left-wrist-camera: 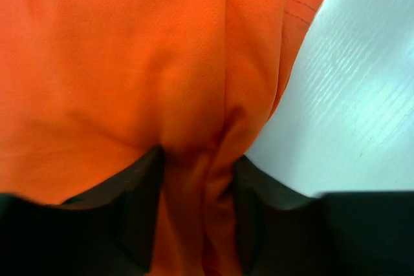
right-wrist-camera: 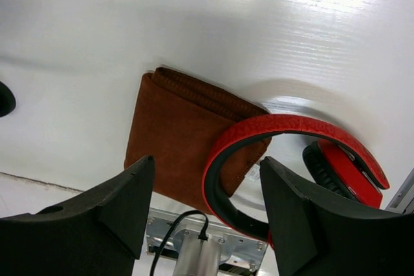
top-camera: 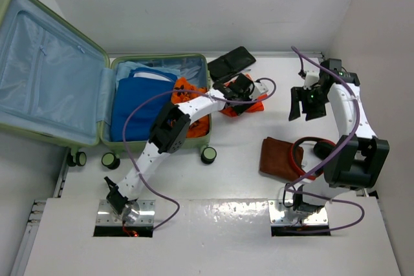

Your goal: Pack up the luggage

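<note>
The pale-green luggage (top-camera: 52, 69) lies open at the back left, its lid flat and its blue lining showing. An orange garment (top-camera: 194, 124) lies in its right half, and another lies past the rim on the table. My left gripper (top-camera: 249, 98) reaches past that rim and is shut on a bunched fold of the second orange garment (left-wrist-camera: 116, 63), which sits pinched between the fingers (left-wrist-camera: 145, 205). My right gripper (top-camera: 307, 111) hangs open above the table at the right. In its wrist view it (right-wrist-camera: 207, 159) has nothing between the jaws.
A folded brown cloth (top-camera: 277, 156) (right-wrist-camera: 174, 140) lies front right, with red headphones (top-camera: 317, 150) (right-wrist-camera: 291, 124) partly over it. A black pouch (top-camera: 231, 63) sits behind the left gripper. A blue cloth bag (top-camera: 142, 108) fills the suitcase's left half. Black caster wheels (top-camera: 208, 154) stick out at its near edge.
</note>
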